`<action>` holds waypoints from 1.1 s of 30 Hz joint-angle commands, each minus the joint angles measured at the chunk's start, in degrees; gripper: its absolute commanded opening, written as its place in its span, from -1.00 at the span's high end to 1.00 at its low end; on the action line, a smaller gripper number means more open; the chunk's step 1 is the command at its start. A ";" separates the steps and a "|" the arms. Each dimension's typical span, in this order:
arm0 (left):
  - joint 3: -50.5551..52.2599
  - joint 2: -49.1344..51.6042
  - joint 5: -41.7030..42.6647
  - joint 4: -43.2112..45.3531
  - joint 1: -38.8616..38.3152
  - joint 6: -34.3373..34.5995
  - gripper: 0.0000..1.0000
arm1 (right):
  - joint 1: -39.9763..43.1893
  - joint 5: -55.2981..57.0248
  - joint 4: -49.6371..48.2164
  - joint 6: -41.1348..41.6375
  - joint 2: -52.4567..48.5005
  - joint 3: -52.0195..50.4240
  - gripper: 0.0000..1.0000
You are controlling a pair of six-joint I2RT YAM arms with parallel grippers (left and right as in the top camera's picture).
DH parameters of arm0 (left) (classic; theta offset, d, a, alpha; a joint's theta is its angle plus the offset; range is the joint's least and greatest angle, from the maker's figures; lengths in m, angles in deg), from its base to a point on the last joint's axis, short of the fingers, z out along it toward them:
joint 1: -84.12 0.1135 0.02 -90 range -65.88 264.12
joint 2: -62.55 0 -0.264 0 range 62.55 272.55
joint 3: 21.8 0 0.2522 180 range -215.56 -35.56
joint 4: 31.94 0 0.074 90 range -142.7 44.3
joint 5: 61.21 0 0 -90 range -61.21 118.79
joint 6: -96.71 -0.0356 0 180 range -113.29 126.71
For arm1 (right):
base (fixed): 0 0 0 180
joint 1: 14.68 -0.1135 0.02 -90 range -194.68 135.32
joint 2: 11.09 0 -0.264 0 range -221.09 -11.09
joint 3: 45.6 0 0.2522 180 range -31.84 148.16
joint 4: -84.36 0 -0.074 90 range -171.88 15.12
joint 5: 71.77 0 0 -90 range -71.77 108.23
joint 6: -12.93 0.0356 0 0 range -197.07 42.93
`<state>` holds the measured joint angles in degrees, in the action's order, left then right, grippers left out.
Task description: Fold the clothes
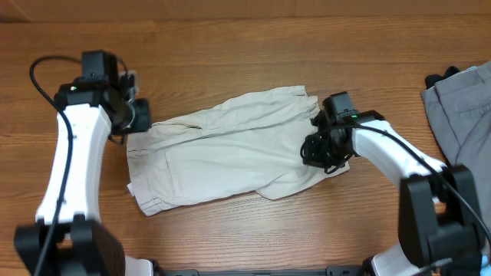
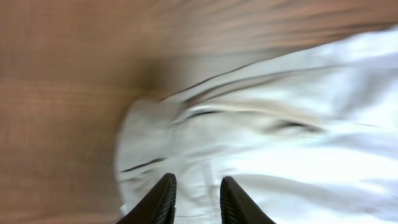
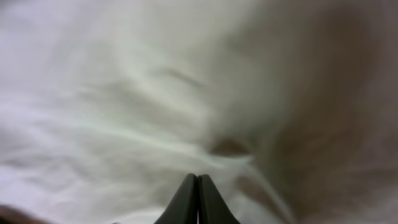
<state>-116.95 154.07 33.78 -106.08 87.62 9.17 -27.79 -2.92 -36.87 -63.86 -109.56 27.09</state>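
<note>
Left pincer (image 2: 198,180) stands slightly apart above one end of the shorts (image 1: 230,149), right pincer (image 3: 198,179) closed at the other, probably to keep the cloth flat.

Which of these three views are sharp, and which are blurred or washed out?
Overhead: sharp and evenly lit, with the shorts and the grain of the table clear. Left wrist: smeared by motion, wood grain streaked, shorts glaring white at the right. Right wrist: soft throughout, cloth folds hazy, a dim brownish area at the right.
</note>
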 commanded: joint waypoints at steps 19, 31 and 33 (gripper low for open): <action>5.97 7.02 1.03 5.14 -10.29 -2.86 0.25 | 0.00 -8.79 -35.26 11.10 -9.51 1.77 0.63; 5.97 7.02 2.38 2.80 -10.32 -4.72 0.12 | 2.95 -16.26 -44.11 14.84 -9.51 2.43 -0.10; 5.97 7.04 1.66 2.91 -10.29 -5.09 -0.11 | 3.91 -16.28 -39.06 13.31 -9.49 2.45 -0.47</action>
<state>-111.15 160.94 35.31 -103.24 77.44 5.48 -25.18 -17.71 -78.64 -49.21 -119.05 28.32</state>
